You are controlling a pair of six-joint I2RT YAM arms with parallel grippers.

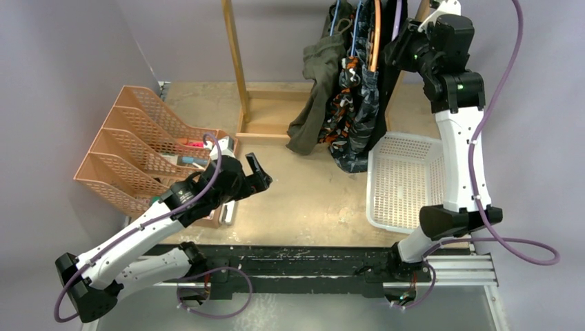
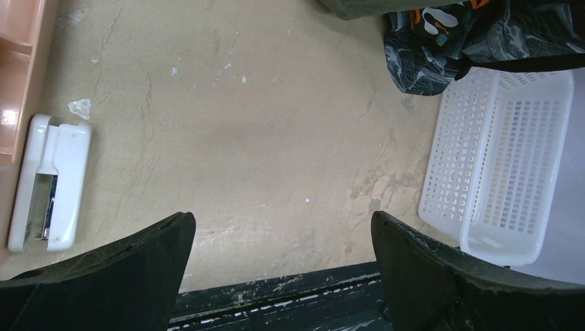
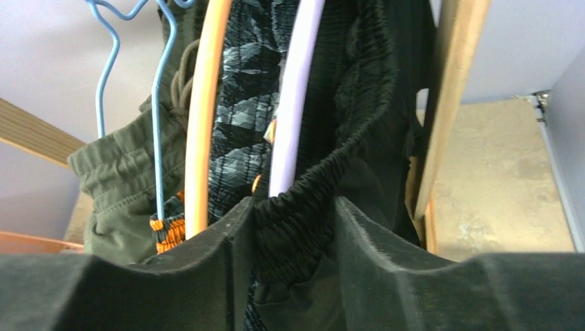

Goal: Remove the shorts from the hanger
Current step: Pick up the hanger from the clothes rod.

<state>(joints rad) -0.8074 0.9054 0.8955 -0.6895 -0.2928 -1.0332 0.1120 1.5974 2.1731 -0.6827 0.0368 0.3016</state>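
Observation:
Several shorts hang on hangers from a wooden rack [image 1: 238, 69]: olive green [image 1: 317, 89], orange camouflage [image 1: 341, 117], grey-blue camouflage [image 1: 365, 117] and black [image 1: 390, 76]. In the right wrist view the black shorts [image 3: 359, 89] hang on a pale lilac hanger [image 3: 296, 103], and my right gripper [image 3: 293, 203] has its fingers part open on both sides of their elastic waistband. Beside them are the grey-blue pair [image 3: 245, 89] on an orange hanger [image 3: 203, 117] and the olive pair [image 3: 121, 179] on a blue wire hanger [image 3: 162, 103]. My left gripper [image 1: 259, 172] [image 2: 283, 221] hovers open over the table, holding nothing.
A white perforated basket [image 1: 403, 179] [image 2: 503, 158] stands under the hanging shorts on the right. An orange file organizer [image 1: 138, 152] sits at the left, with a white stapler [image 2: 48, 183] beside it. The rack's right post [image 3: 448, 103] stands close to the right gripper.

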